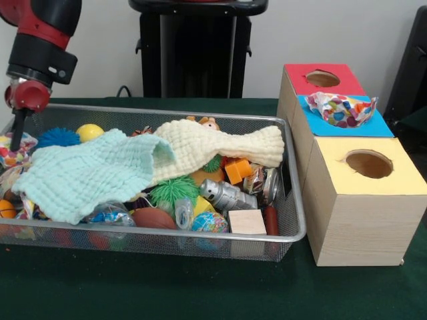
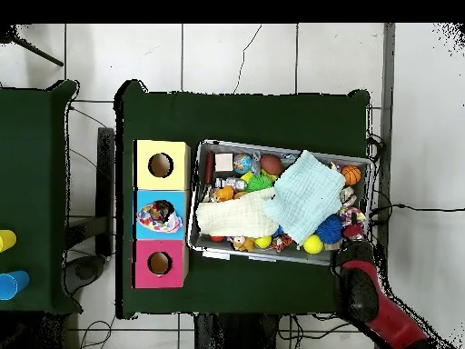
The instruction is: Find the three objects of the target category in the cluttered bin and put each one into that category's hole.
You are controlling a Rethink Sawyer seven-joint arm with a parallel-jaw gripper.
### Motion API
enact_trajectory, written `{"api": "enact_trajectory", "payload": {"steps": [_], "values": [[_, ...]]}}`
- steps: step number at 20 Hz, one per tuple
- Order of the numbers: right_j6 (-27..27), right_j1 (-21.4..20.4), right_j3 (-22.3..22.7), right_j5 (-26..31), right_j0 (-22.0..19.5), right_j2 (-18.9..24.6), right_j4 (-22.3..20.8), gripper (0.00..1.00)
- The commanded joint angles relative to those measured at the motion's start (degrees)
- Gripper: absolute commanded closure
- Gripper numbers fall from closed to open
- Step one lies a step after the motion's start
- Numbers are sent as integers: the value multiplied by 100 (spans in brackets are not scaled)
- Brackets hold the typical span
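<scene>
Dotted cloth (image 1: 341,109) lies crumpled over the blue box's round hole (image 2: 160,211); I can't tell my gripper's state.

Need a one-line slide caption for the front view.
Sawyer gripper reaches into the wire-mesh bin; a polka-dot cloth sits in the blue box's hole.
</scene>
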Motion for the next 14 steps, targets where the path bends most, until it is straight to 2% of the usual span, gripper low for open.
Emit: {"api": "enact_trajectory", "payload": {"steps": [1, 3, 7, 10, 14], "values": [[892, -947, 267, 336, 635, 178, 267, 100], [860, -1442, 555, 665, 839, 163, 341, 100], [916, -2148, 1027, 1270, 1233, 136, 626, 100], [867, -2610, 1258, 1587, 1792, -193, 961, 100], [816, -3203, 1430, 2408, 2368, -411, 1361, 100]]}}
